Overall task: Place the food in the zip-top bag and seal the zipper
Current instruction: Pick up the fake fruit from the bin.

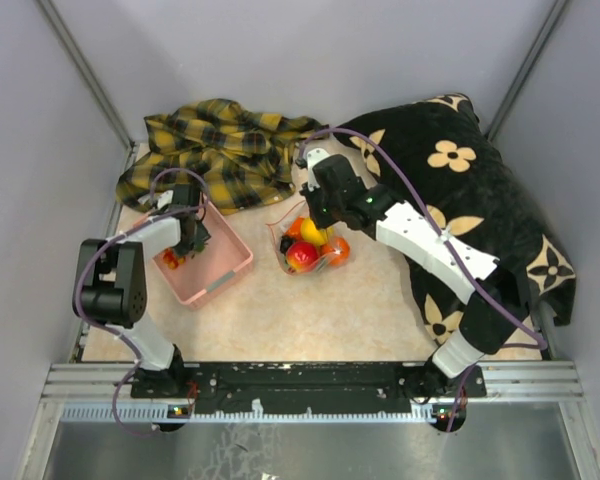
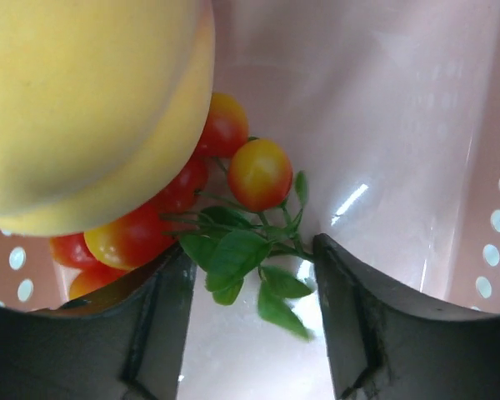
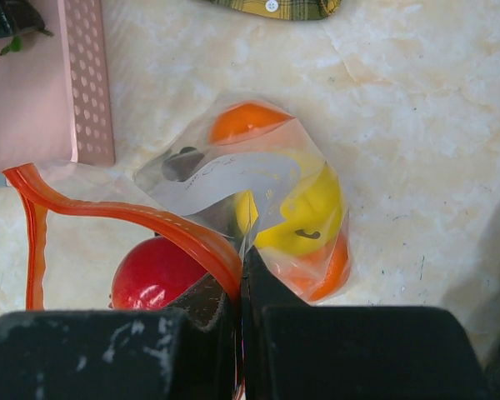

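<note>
A: Far left, at nine o'clock on the table, the left gripper [image 1: 190, 238] is down inside the pink basket [image 1: 228, 272], with a plaid cloth [image 1: 220, 150] lying beyond at eleven. How are those jaws?

B: Released and parted, with the green leafy piece [image 2: 233, 254] right between the fingers [image 2: 162, 308]. Small red-and-yellow fruits [image 2: 260, 173] crowd at twelve o'clock of it, and a big yellow fruit [image 2: 83, 108] fills eleven.

A: On to the middle: the zip-top bag [image 1: 315, 252] lies on the table near the basket, at its three o'clock.

B: Inside it are a red apple [image 3: 154, 275], a yellow bell pepper and an orange ball [image 3: 246, 121]. The zipper [image 3: 133, 212] gapes in a loop, so the mouth is unsealed.

A: And the right gripper [image 1: 315, 205]?

B: Clenched, pinching the bag's rim right at the zipper. A black flowered cloth [image 1: 460, 170] lies at two o'clock.
</note>
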Tool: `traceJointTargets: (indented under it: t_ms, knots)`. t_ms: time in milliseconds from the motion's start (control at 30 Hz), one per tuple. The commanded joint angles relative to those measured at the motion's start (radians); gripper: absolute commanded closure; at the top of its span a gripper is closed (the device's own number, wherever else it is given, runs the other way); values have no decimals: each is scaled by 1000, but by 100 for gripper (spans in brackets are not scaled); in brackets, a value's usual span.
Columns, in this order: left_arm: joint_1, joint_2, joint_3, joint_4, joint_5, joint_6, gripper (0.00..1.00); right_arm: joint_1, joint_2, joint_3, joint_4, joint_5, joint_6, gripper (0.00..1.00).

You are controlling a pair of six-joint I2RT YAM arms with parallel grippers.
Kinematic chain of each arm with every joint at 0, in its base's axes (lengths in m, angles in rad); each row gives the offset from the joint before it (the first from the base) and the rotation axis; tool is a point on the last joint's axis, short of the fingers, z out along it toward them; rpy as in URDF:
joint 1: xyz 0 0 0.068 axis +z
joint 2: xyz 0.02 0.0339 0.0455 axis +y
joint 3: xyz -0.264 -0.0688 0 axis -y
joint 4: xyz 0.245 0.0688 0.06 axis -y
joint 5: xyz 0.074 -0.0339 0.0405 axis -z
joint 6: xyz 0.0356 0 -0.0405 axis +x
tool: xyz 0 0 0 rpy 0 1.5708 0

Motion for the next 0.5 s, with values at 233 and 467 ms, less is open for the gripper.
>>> traceJointTargets:
  t_ms: [233,467]
  knots:
    - [3,-20,-18,-11,121,28,68,-6,-67,-9,47,-1,-14,100]
    - [-6,-127,-62,-18,161,27,84,-7,-66,0,43,7,-11,100]
